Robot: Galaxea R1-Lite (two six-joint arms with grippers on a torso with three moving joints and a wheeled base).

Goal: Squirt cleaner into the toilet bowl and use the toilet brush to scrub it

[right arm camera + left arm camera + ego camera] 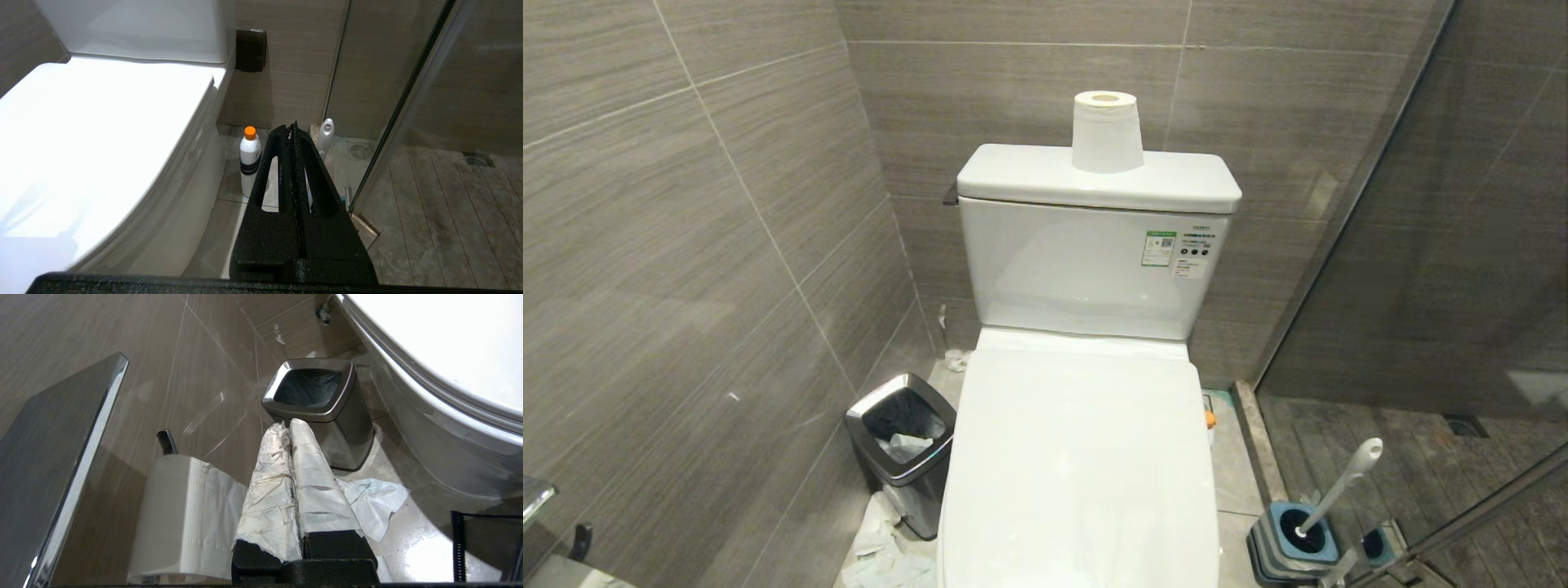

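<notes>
The toilet's white lid (1082, 465) is down, so the inside of the toilet bowl is hidden; only the bowl's outer wall (449, 457) shows. The toilet brush (1339, 486) leans in its blue-grey holder (1286, 547) on the floor to the toilet's right. No cleaner liquid shows. A white bottle with an orange cap (250, 159) stands on the floor beside the toilet. My left gripper (289, 424), its fingers wrapped in white tissue, is shut and empty, low by the toilet's left side. My right gripper (292, 127) is shut and empty, pointing at the floor right of the toilet. Neither arm shows in the head view.
A small steel bin (903, 449) stands left of the toilet, with crumpled tissue (882, 547) on the floor beside it. A paper roll (1105, 131) stands on the tank, another (184, 518) hangs on the left wall. A glass shower partition (1421, 245) closes the right side.
</notes>
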